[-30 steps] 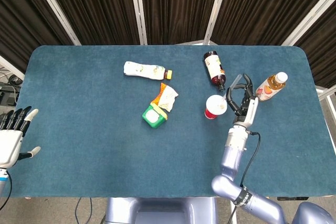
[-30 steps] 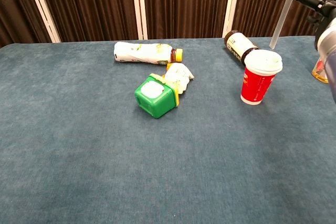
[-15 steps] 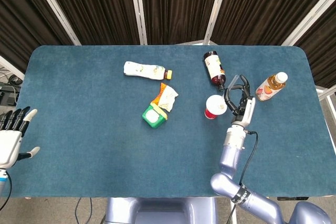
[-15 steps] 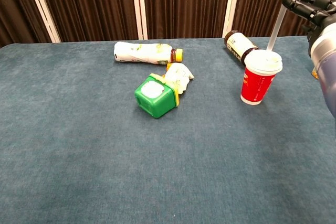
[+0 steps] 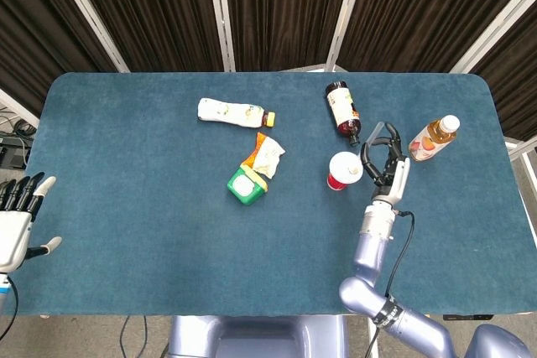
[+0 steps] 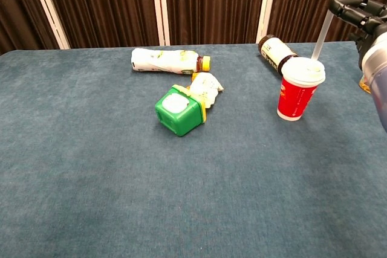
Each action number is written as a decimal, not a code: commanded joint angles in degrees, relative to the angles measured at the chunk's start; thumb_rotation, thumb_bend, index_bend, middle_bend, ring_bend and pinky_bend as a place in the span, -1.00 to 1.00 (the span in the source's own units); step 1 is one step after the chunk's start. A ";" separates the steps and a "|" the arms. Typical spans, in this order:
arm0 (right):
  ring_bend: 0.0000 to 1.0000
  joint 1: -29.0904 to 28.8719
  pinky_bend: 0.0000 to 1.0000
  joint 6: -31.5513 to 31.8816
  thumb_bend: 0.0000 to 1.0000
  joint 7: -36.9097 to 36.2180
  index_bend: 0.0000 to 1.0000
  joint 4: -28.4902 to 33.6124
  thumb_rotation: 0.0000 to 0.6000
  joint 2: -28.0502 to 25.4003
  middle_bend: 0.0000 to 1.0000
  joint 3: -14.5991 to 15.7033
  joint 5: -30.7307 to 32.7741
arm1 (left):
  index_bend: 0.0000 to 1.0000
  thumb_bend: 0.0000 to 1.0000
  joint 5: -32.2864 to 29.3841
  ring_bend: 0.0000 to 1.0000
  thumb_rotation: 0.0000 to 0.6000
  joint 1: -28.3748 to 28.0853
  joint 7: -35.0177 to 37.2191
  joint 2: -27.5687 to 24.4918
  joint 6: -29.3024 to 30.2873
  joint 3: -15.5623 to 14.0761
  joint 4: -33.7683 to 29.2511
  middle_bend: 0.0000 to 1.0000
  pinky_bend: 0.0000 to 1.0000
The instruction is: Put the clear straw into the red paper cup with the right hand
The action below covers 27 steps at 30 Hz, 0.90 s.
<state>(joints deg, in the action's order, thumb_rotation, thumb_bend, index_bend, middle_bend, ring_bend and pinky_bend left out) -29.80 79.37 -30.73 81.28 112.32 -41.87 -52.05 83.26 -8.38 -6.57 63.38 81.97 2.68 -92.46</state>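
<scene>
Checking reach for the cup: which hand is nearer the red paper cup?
The right. The right hand hangs just right of the red paper cup, holding the clear straw over its lid. The left hand sits off the table's far left edge.

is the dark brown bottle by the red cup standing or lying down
Lying down: the dark brown bottle rests on its side on the table, behind the red cup.

Silver-lavender right arm (image 5: 375,249) trailed by a black cable, ending in a black-fingered right hand (image 5: 384,159); white left hand (image 5: 18,215), dark fingers.
</scene>
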 commanded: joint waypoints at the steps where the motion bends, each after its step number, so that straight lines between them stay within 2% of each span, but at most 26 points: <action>1: -1.00 0.13 -1.00 -0.50 -0.26 -0.13 0.24 -0.41 1.00 0.06 -0.68 0.00 0.38 | -1.00 -0.90 0.01 -1.00 1.00 0.07 -0.03 0.03 0.08 -0.01 0.00 -1.00 -1.00; 12: -1.00 0.12 -1.00 -2.01 -0.27 -1.07 0.24 -2.48 1.00 0.44 -0.68 0.25 0.40 | -1.00 -0.90 0.00 -1.00 1.00 0.08 -0.11 0.05 0.01 0.08 -0.03 -1.00 -1.00; 18: -1.00 0.57 -1.00 -2.74 -0.39 -1.86 0.24 -2.60 1.00 0.39 -0.68 1.53 -0.76 | -1.00 -0.90 0.04 -1.00 1.00 0.13 -0.09 0.03 0.03 0.09 -0.05 -1.00 -1.00; 20: -1.00 0.68 -1.00 -2.73 -0.43 -2.11 0.21 -2.72 1.00 0.39 -0.69 2.08 -1.49 | -1.00 -0.90 0.05 -1.00 1.00 0.12 -0.10 0.04 0.01 0.09 -0.06 -1.00 -1.00; 27: -1.00 1.65 -1.00 -3.64 -0.45 -3.80 -0.07 -3.30 1.00 0.39 -0.78 3.80 -2.61 | -1.00 -0.90 0.06 -1.00 1.00 0.15 -0.04 0.02 -0.01 0.11 -0.05 -1.00 -1.00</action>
<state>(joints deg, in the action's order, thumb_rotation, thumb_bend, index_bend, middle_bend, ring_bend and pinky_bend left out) -28.36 75.91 -34.24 78.16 112.68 -38.29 -54.58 83.32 -8.23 -6.61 63.40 81.97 2.79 -92.51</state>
